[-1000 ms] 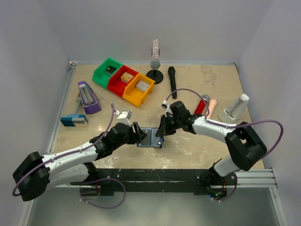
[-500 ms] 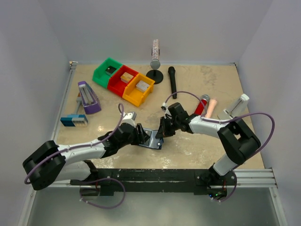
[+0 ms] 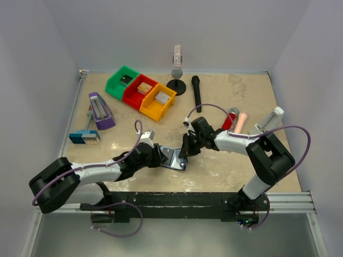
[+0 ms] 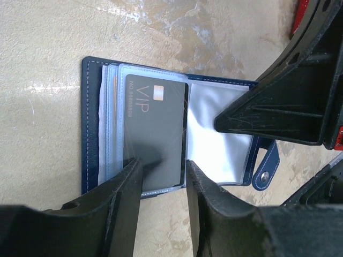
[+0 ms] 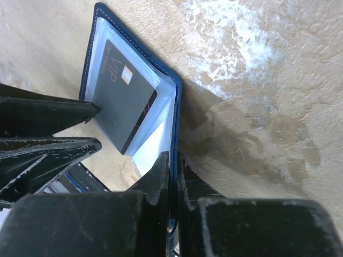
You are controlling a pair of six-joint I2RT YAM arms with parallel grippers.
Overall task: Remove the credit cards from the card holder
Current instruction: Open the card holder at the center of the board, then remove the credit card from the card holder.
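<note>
The dark blue card holder lies open on the table between my two grippers. A black credit card marked VIP sits in a clear pocket of its left face. My left gripper hovers at the card's near edge, jaws apart on either side of it and not pinching it. My right gripper is shut on the holder's right flap and holds it raised on edge. The black card also shows in the right wrist view, with the left gripper's fingers beside it. No other card shows.
Green, red and yellow bins stand at the back left. A purple holder and a blue-grey block are at the left. A stand, a black microphone and a white object lie behind and right.
My left gripper has moved lower over the card holder and its jaws have narrowed. The right gripper has moved slightly lower, still holding the flap.
</note>
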